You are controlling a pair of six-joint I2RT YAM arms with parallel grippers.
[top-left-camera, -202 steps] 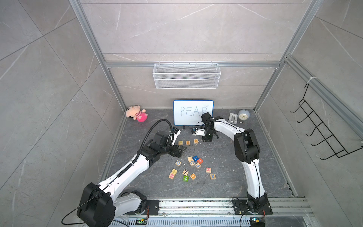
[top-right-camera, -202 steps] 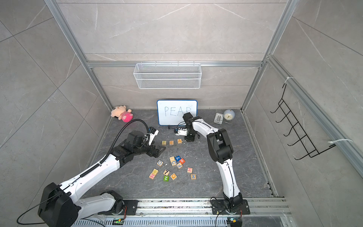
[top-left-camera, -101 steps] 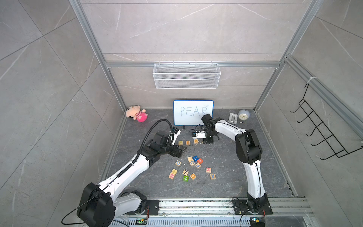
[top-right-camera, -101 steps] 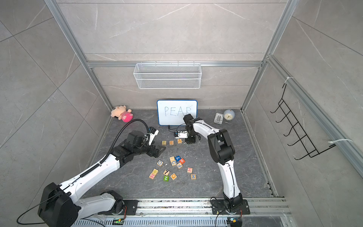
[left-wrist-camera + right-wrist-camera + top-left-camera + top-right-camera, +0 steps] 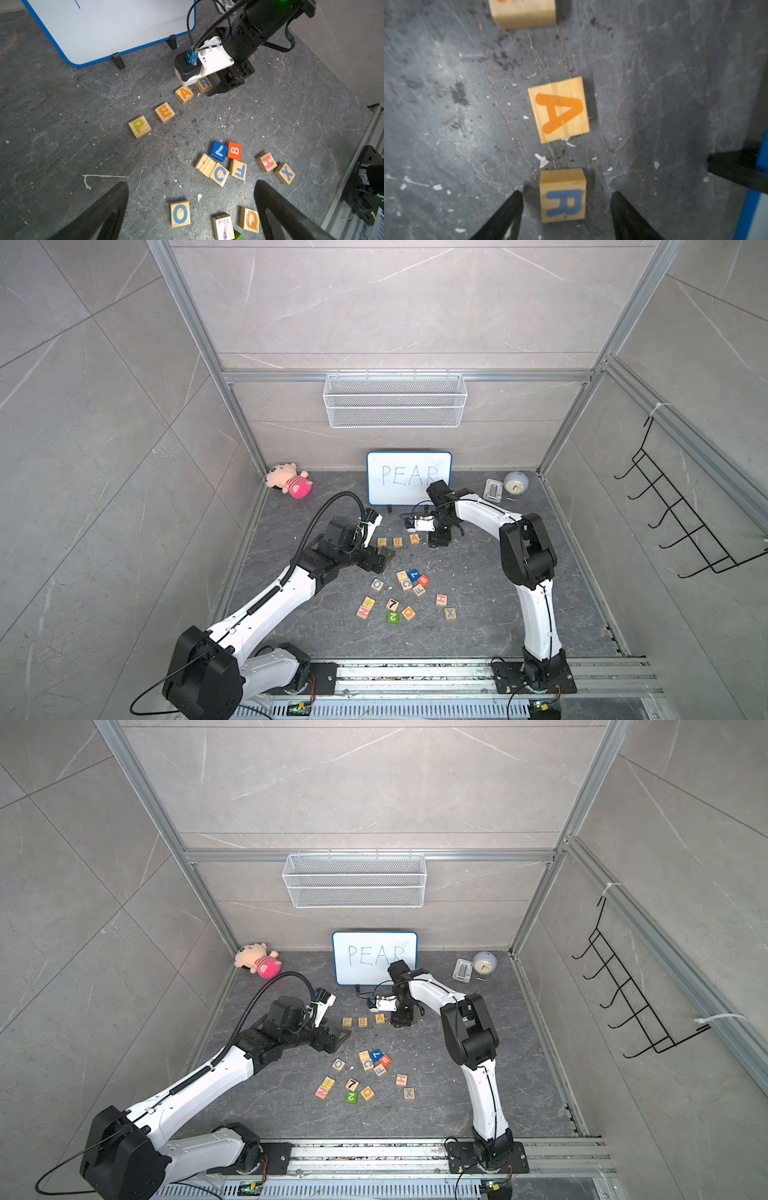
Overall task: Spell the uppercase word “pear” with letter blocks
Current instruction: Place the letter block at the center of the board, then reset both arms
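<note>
Clearly, letter blocks (image 5: 164, 112) and whiteboard (image 5: 409, 494) both read PEAR.

**R block lost from above**

In both top views the right gripper (image 5: 436, 542) all but hides the R block (image 5: 204, 83). The right arm (image 5: 482, 510) masks part of the last letter on the whiteboard (image 5: 399, 481). The right wrist view is soft; its edge cuts the E block (image 5: 522, 14) to 1 orange sliver.

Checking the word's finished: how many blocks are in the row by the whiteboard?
4, in one row before the whiteboard: P block, E block, A block, then R block, standing free between the right hand's open fingers. Only the R block looks all but hidden from above.
</note>
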